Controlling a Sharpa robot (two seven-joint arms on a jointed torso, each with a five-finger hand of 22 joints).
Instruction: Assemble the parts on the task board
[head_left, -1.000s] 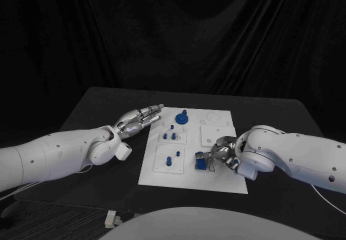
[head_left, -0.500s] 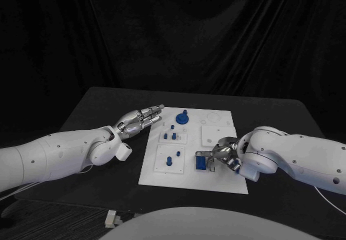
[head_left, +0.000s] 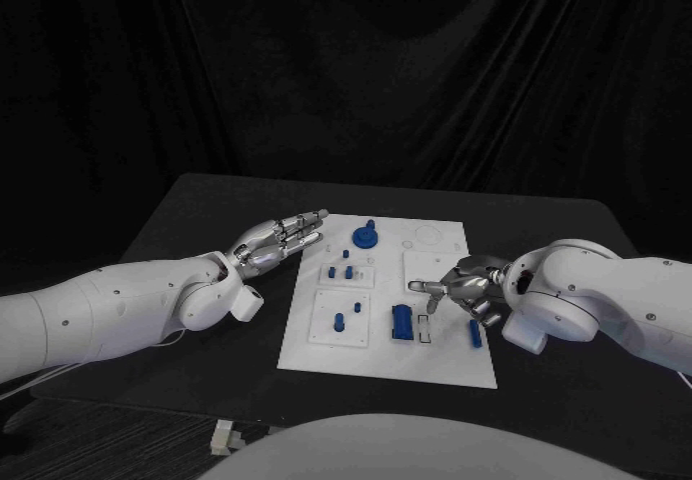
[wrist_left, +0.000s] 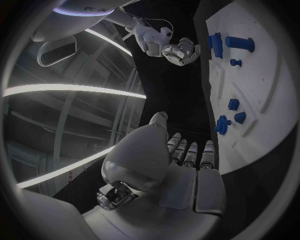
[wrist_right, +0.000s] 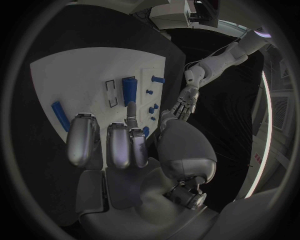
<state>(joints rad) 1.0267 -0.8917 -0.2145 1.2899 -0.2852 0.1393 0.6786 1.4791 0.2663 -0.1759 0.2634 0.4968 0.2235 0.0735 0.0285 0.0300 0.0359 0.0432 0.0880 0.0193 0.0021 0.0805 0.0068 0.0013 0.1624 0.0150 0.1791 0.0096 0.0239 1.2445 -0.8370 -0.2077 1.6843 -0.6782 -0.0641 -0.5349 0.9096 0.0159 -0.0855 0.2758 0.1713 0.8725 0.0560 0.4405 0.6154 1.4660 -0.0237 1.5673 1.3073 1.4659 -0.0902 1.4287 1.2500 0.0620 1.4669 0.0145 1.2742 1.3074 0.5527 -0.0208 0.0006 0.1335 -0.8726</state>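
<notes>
Hovering empty over the task board (head_left: 440, 365), the right hand (head_left: 464, 287) has fingers loosely apart; next, I reckon, it goes back over the blue block (head_left: 475, 334). The left hand (head_left: 277, 240) waits open.

The silver left hand (wrist_left: 187, 165) lies flat, fingers together, just beside the white task board (wrist_left: 275, 100) bearing small blue parts (wrist_left: 239, 44); the silver right hand (wrist_left: 181, 50) hovers beyond

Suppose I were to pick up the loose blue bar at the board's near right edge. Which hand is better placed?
Right. The right hand hovers open over the board, just beside the loose blue bar. The left hand is open off the board's far left edge, with other blue pieces between.
</notes>
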